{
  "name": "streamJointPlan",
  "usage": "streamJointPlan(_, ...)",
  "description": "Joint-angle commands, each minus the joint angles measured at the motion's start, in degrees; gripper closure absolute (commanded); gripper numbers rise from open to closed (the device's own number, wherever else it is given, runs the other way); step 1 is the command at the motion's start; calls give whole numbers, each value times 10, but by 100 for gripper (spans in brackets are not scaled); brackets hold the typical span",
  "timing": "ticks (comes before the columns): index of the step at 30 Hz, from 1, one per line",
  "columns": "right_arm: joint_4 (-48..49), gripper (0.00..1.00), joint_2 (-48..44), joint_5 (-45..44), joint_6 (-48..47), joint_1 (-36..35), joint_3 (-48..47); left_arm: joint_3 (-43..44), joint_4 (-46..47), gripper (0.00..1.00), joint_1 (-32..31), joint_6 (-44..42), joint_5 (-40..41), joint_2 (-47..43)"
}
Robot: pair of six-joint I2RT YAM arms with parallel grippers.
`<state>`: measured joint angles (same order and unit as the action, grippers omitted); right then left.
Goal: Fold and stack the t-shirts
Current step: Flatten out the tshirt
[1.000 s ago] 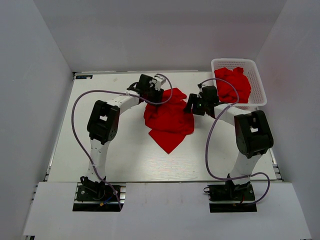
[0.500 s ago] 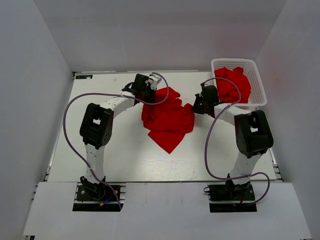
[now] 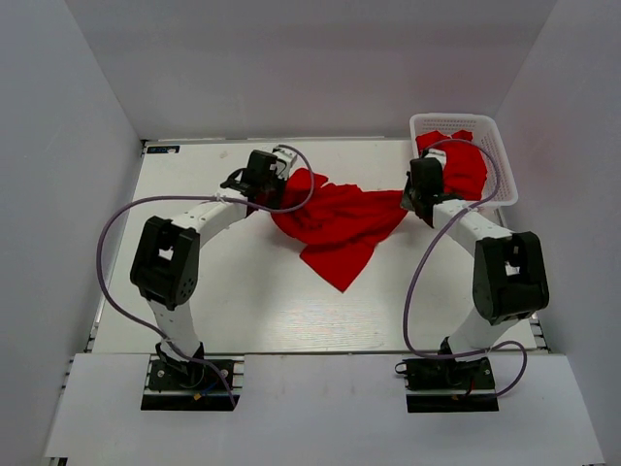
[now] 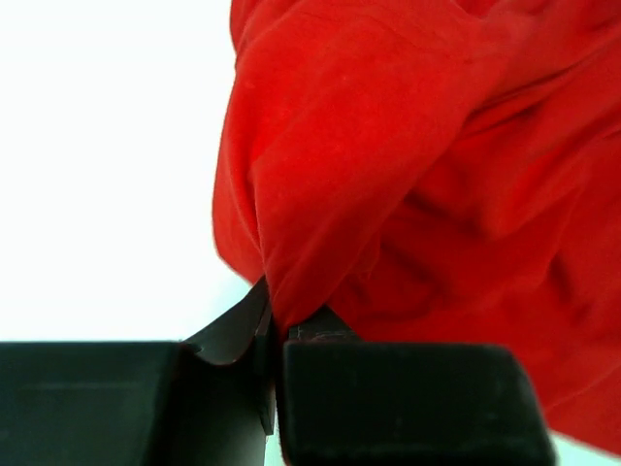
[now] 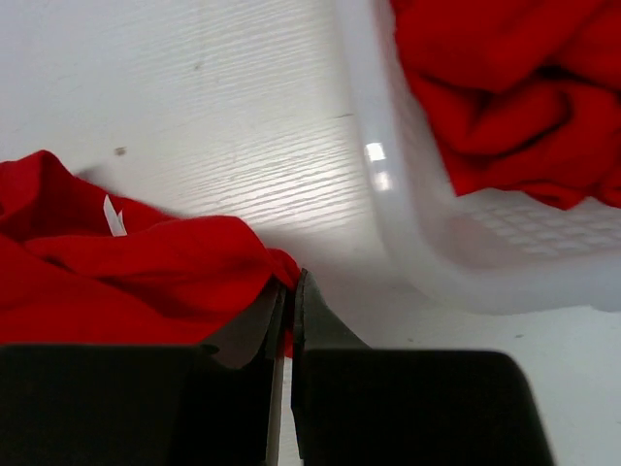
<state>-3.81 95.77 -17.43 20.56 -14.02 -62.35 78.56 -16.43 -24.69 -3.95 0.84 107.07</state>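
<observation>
Red shirt [image 3: 340, 228] lies spread on the worktop [image 3: 243, 291]. Your left hand [image 4: 275, 325] pinches one edge, your right hand [image 5: 289, 291] the other.

A robotics lab test cell is indicated: a white table [image 3: 252, 311] is enclosed by plain white panels [image 3: 320, 68] at 9, 12 and 3 o'clock, and two cabled arm bases [image 3: 191, 374] are bolted down at 6 o'clock.

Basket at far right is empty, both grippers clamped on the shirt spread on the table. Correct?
Not empty: the basket holds bunched red shirts, as the right wrist view shows. The rest stands: the left gripper and right gripper are each shut on the spread shirt.
</observation>
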Motion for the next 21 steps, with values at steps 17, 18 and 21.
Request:
streamJointPlan(17, 20, 100, -86, -71, -105, 23, -295, 266, -15, 100, 32, 50, 264, -84)
streamJointPlan(18, 20, 100, -88, -85, -111, 28, -303, 273, -15, 100, 39, 50, 277, -91)
streamJointPlan(21, 21, 100, -92, -127, -145, 33, -327, 266, -20, 100, 44, 39, 330, -127)
